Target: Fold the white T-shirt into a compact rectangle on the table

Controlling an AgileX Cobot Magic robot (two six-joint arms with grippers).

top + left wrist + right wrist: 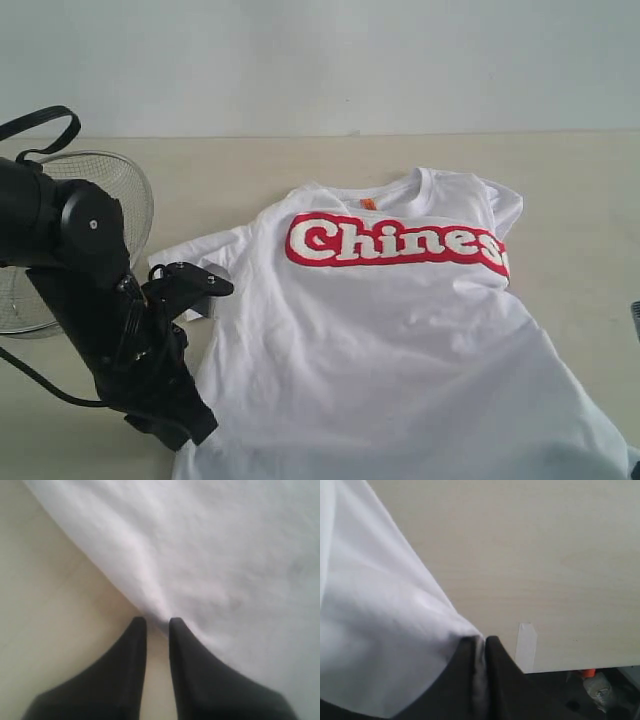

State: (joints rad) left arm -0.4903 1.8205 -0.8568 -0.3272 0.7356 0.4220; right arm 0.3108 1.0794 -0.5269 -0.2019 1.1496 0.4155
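The white T-shirt (400, 340) lies face up on the table (250, 160), its red-and-white lettering (395, 243) and orange neck tag (368, 204) toward the far side. My left arm (110, 300) reaches down to the shirt's near left edge. In the left wrist view my left gripper (157, 622) is slightly open at that edge of the shirt (225, 555), and the cloth puckers toward the tips. My right gripper (482, 639) is shut on a fold of the shirt (375, 630), with white cloth squeezed between its fingers. Its tips do not show in the exterior view.
A round wire-mesh basket (110, 180) stands at the left behind my left arm. A strip of pale tape (526, 645) sits on the table (530, 555) close to its edge, beside my right gripper. Bare tabletop (50, 605) lies beside the shirt's left edge.
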